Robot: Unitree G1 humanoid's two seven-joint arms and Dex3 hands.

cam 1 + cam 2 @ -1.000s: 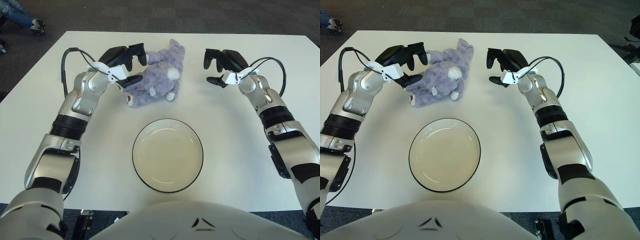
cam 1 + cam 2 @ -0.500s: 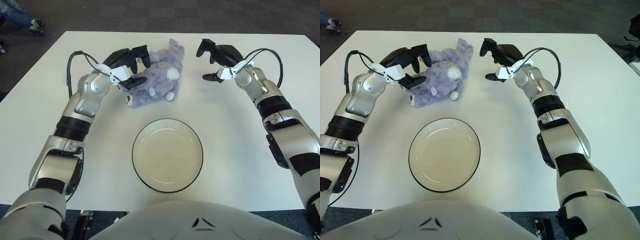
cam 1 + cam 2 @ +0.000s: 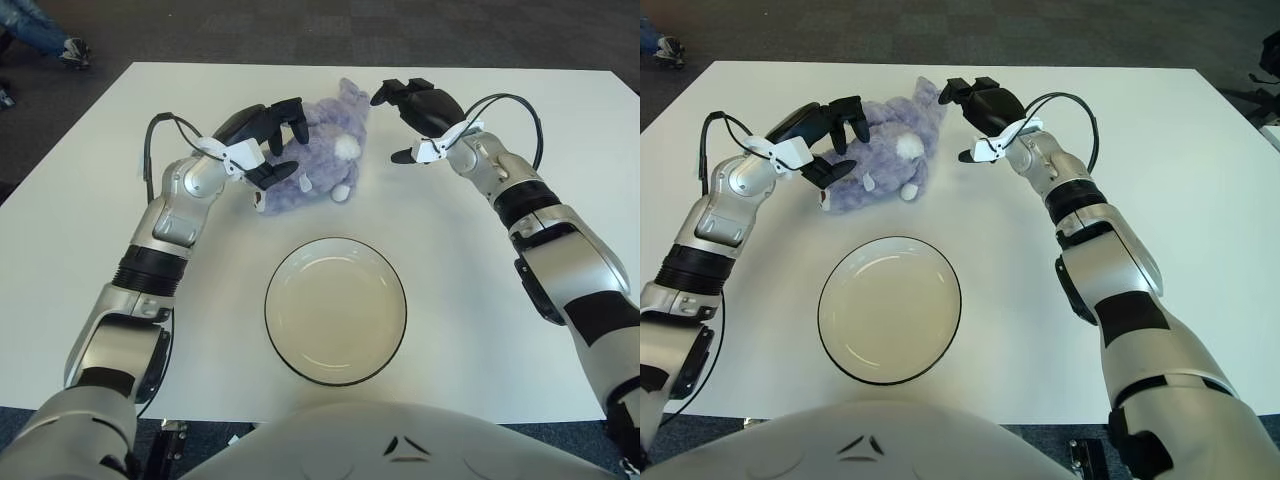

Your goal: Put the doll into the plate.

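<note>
A purple plush doll point(image 3: 318, 152) lies on its side at the back middle of the white table point(image 3: 500, 330). Nearer to me stands a round cream plate point(image 3: 335, 310) with a dark rim, and nothing is in it. My left hand point(image 3: 280, 143) is at the doll's left end. Its fingers are curled over the plush, with the thumb low against its side, and they have not closed on it. My right hand point(image 3: 396, 125) hovers open just right of the doll's upper end, a small gap away from it.
The table's far edge runs just behind the doll, with dark carpet beyond it. A person's shoe point(image 3: 72, 50) shows on the floor at the far left. Bare tabletop lies on both sides of the plate.
Both hands have closed in on the doll. The right hand moved left and back toward its upper end, and the left hand moved right onto its left end. Doll and plate have not moved.
</note>
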